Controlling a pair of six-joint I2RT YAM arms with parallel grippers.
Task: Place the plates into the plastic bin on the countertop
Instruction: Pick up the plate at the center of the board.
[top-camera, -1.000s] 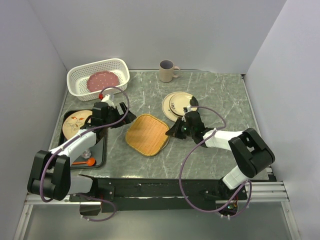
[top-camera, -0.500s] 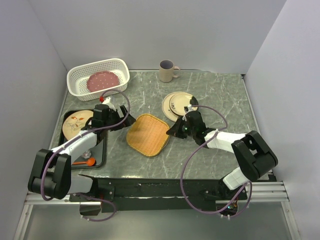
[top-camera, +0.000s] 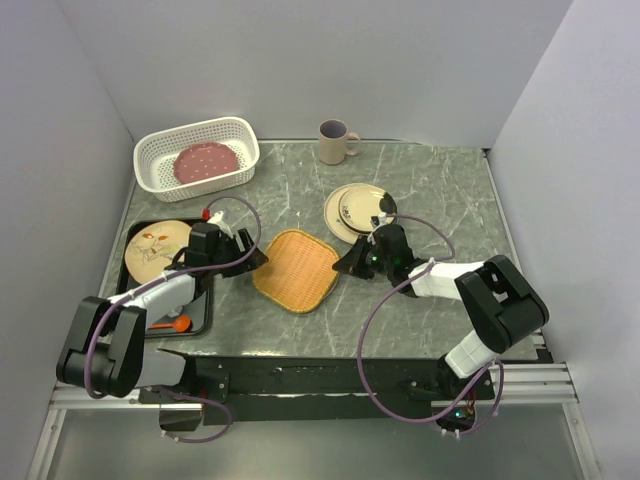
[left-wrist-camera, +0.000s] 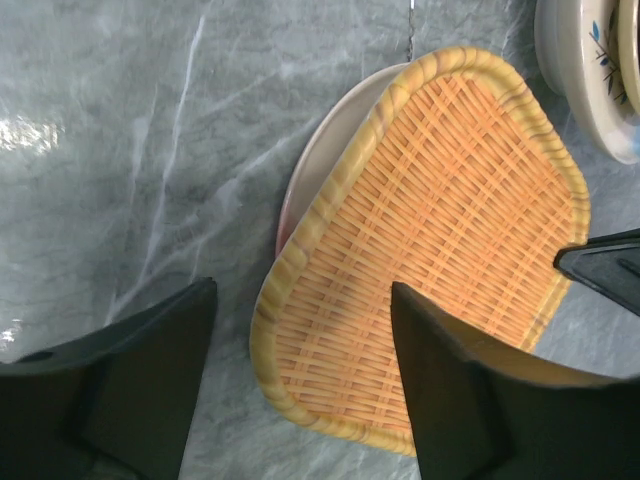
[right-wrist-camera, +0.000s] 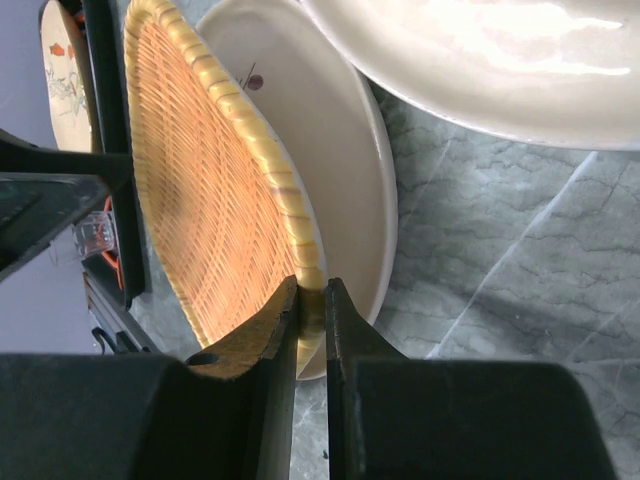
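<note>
A tan-orange woven plate (top-camera: 295, 268) lies tilted over a pale plate (left-wrist-camera: 320, 150) on the grey-green countertop (top-camera: 440, 200). My right gripper (top-camera: 345, 265) is shut on the woven plate's right rim (right-wrist-camera: 310, 290), raised off the pale plate (right-wrist-camera: 320, 140). My left gripper (top-camera: 255, 255) is open, its jaws straddling the woven plate's left corner (left-wrist-camera: 300, 300) without touching it. The white bin (top-camera: 160, 150) at the back left holds a pink dotted plate (top-camera: 205, 161). A cream plate (top-camera: 155, 245) lies on the black tray. A stack of pale plates (top-camera: 355, 208) sits behind the right gripper.
A beige mug (top-camera: 334, 141) stands at the back centre. The black tray (top-camera: 200, 310) at the left also holds a small orange item (top-camera: 178, 322). Grey walls close in the left, back and right sides.
My left gripper has moved nearer, up to the woven plate's left corner. The right gripper keeps its hold on the rim; the woven plate has shifted slightly.
</note>
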